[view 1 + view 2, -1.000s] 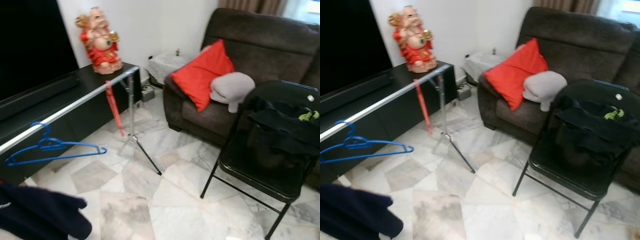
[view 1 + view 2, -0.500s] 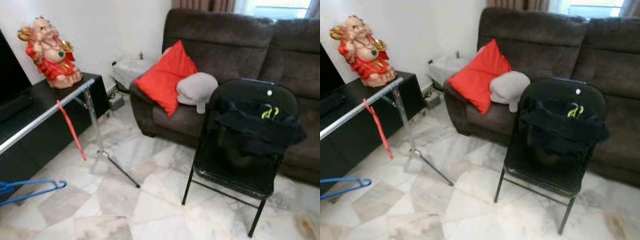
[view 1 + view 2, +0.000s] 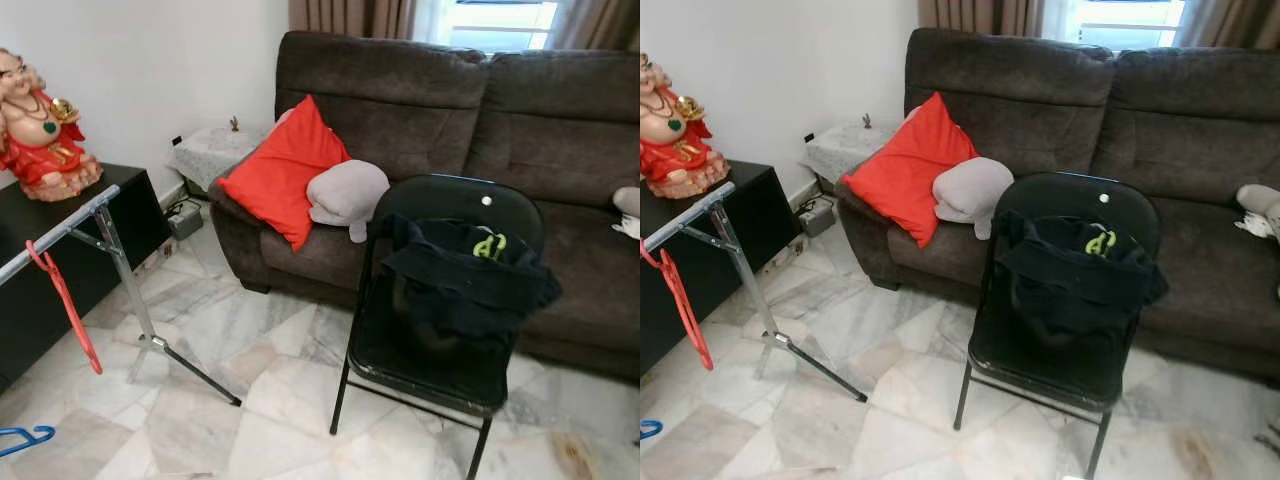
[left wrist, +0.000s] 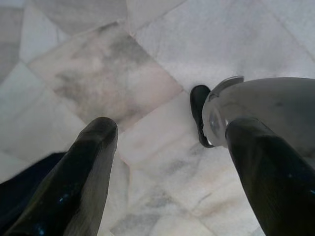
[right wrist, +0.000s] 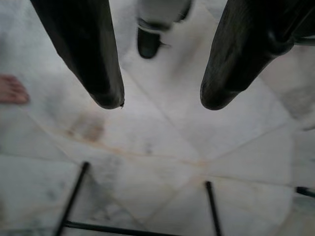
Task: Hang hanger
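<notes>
- Hanging from the rail (image 3: 60, 232): red hanger (image 3: 62, 303).
- Blue hanger (image 3: 25, 438) tip in the air below rail.
- Left gripper (image 4: 167, 162) and right gripper (image 5: 160, 101): fingers released, over marble floor (image 3: 260, 350).

I can't read any words, numbers or signs here; the small yellow-green mark (image 3: 489, 245) on the dark clothes (image 3: 465, 283) over the chair (image 3: 420, 375) is too small for me to make out.
</notes>
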Controlling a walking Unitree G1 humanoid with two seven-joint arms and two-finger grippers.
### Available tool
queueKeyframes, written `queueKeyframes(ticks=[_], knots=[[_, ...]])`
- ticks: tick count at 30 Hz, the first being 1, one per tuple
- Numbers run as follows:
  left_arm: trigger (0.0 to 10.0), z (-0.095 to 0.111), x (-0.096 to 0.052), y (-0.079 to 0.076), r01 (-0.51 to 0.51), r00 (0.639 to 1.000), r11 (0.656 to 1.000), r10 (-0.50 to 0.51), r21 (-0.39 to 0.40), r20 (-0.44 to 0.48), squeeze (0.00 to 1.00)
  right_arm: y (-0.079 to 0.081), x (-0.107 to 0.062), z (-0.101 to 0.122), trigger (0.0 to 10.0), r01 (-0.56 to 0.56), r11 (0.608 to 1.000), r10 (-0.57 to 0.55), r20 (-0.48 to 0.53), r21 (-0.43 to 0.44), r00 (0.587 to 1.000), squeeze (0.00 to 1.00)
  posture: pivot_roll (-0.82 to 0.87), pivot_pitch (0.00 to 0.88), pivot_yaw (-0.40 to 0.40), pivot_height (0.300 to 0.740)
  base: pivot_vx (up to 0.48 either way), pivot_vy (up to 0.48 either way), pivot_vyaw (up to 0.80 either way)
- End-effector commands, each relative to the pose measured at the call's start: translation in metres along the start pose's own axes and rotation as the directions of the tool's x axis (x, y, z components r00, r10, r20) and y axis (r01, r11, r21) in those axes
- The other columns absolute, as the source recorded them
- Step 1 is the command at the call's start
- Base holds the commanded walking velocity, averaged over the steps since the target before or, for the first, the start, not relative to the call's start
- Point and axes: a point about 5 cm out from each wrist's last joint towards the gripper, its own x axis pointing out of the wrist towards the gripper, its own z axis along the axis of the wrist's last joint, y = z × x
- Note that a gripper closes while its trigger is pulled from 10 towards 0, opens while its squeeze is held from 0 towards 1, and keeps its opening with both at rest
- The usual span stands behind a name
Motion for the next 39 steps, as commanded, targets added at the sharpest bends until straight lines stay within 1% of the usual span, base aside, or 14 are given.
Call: queueKeyframes(ticks=[1,4,5,10,13,15,21,23,26,30,32,34,36,39], knots=[[10.0,-0.006,-0.001,-0.001,0.004,1.000,1.000,-0.004,0.002,-0.027,0.00,-0.003,-0.001,-0.005,10.0,0.010,1.000,-0.010,-0.016,-0.004,1.000,0.00,0.10,0.000,0.027,0.740,0.270,0.000,0.00],[10.0,-0.006,-0.001,-0.001,0.005,1.000,1.000,-0.005,0.001,-0.026,0.00,-0.014,-0.001,-0.004,10.0,0.022,1.000,-0.022,-0.015,0.000,1.000,0.00,0.10,0.000,0.026,0.740,0.266,0.000,0.00],[10.0,-0.006,-0.001,-0.001,0.006,1.000,1.000,-0.006,0.000,-0.027,0.00,-0.022,-0.002,-0.003,10.0,0.030,1.000,-0.030,-0.016,0.001,0.999,0.00,0.10,0.000,0.026,0.740,0.266,0.000,0.00],[10.0,-0.007,-0.001,-0.001,0.006,1.000,1.000,-0.006,0.000,-0.028,0.00,-0.029,-0.003,-0.002,10.0,0.039,0.999,-0.039,-0.014,-0.003,0.999,0.00,0.10,0.001,0.025,0.740,0.268,0.000,0.00],[10.0,-0.007,-0.001,-0.001,0.005,1.000,1.000,-0.005,0.000,-0.029,0.00,-0.022,-0.001,0.001,10.0,0.033,0.999,-0.033,-0.007,-0.008,0.999,0.00,0.10,0.001,0.025,0.740,0.266,0.000,0.00],[10.0,-0.007,-0.001,-0.001,0.005,1.000,1.000,-0.005,0.000,-0.029,0.00,-0.010,0.000,0.002,10.0,0.022,1.000,-0.022,-0.006,-0.015,1.000,0.00,0.10,0.001,0.025,0.740,0.272,0.000,0.00],[10.0,-0.007,-0.001,-0.001,0.007,1.000,1.000,-0.007,0.000,-0.027,0.00,0.004,0.001,0.005,10.0,0.008,1.000,-0.008,0.000,-0.012,1.000,0.00,0.10,0.001,0.025,0.740,0.266,0.000,0.00],[10.0,-0.006,-0.001,-0.001,0.007,1.000,1.000,-0.007,-0.004,-0.024,0.00,0.003,0.002,0.006,10.0,0.009,1.000,-0.009,0.002,-0.012,1.000,0.00,0.10,0.001,0.025,0.740,0.251,0.000,0.00],[10.0,-0.006,-0.001,-0.001,0.005,1.000,1.000,-0.005,-0.004,-0.022,0.00,-0.009,0.001,0.008,10.0,0.024,1.000,-0.024,0.007,-0.009,1.000,0.00,0.10,0.001,0.024,0.740,0.000,0.000,0.00],[10.0,-0.007,-0.001,-0.002,0.003,1.000,1.000,-0.003,-0.005,-0.020,0.00,-0.030,0.000,0.016,10.0,0.061,0.998,-0.061,0.053,0.006,0.997,0.00,0.09,0.000,0.018,0.740,0.000,0.000,0.00],[10.0,-0.007,-0.001,-0.002,0.002,1.000,1.000,-0.002,-0.007,-0.020,0.00,-0.028,0.000,0.021,10.0,0.059,0.998,-0.060,0.093,0.011,0.994,0.00,0.09,0.000,0.018,0.740,0.000,0.000,0.00],[10.0,-0.007,-0.001,-0.002,0.000,1.000,1.000,0.000,-0.010,-0.020,0.00,-0.020,0.000,0.025,10.0,0.044,0.998,-0.049,0.144,0.039,0.988,0.00,0.08,0.001,0.011,0.740,0.000,0.000,0.00],[10.0,-0.008,-0.001,-0.002,0.002,1.000,1.000,-0.002,-0.010,-0.021,0.00,-0.019,-0.001,0.027,10.0,0.027,0.999,-0.035,0.196,0.043,0.980,0.00,0.06,0.002,0.002,0.740,0.000,0.000,0.00],[10.0,-0.008,-0.001,-0.003,0.004,1.000,1.000,-0.004,-0.011,-0.022,0.00,-0.019,-0.003,0.028,10.0,0.017,0.999,-0.026,0.235,0.043,0.972,0.00,0.05,0.001,-0.009,0.740,0.000,0.000,0.00]])
